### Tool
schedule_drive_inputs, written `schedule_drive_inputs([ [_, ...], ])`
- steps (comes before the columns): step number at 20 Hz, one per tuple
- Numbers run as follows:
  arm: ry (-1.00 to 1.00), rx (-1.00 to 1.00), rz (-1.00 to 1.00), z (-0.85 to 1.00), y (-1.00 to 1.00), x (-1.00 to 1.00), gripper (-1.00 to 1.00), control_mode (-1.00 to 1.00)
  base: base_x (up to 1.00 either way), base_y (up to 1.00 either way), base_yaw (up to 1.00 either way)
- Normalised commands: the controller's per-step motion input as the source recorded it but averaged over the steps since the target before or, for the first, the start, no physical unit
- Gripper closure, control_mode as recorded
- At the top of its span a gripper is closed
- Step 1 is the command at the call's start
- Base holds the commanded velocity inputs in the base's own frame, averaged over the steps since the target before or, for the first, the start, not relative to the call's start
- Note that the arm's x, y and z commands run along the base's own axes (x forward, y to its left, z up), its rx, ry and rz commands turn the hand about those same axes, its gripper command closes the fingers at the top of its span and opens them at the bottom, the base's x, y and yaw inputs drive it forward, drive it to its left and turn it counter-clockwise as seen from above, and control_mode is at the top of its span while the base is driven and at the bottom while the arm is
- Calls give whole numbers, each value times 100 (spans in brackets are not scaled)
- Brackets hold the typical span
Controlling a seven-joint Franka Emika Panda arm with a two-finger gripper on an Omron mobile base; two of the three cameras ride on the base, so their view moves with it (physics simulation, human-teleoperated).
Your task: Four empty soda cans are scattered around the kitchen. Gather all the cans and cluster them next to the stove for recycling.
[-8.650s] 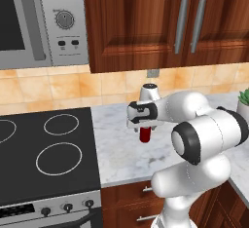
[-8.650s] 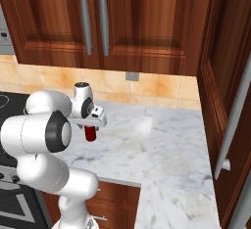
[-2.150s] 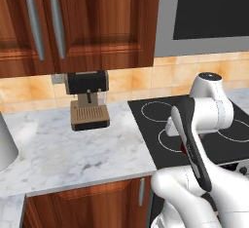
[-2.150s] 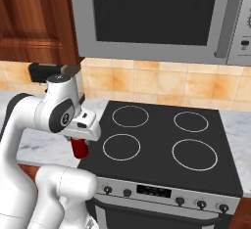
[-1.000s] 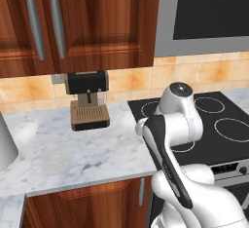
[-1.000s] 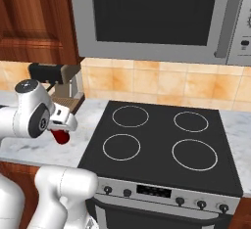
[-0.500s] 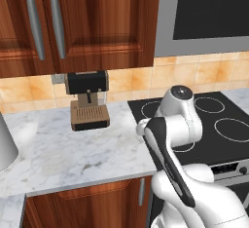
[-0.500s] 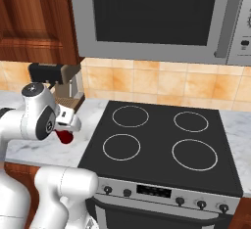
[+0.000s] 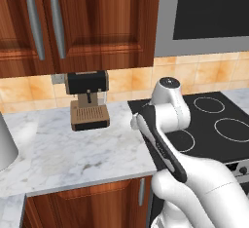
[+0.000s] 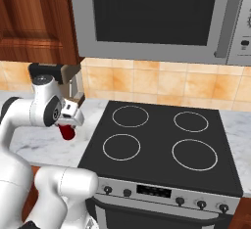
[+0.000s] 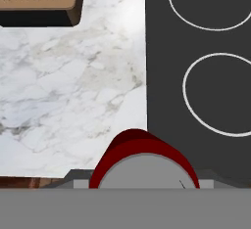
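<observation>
The gripper [image 10: 68, 125] holds a soda can [image 10: 68, 132] at centre left, above the counter [image 10: 46, 145] beside the stove [image 10: 162, 145]; next, it should lower and release the can.

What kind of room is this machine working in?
A home kitchen, rendered rather than real: a black glass stove under a steel microwave, a coffee machine on a marble counter, and wooden cabinets above.
</observation>
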Motion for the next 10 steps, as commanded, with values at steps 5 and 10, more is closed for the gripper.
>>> schedule_drive_inputs([
  [5, 0, -5, 0, -38, 19, 16, 100, -100, 0, 0, 0],
  [10, 0, -4, 0, -39, 8, 16, 100, -100, 0, 0, 0],
])
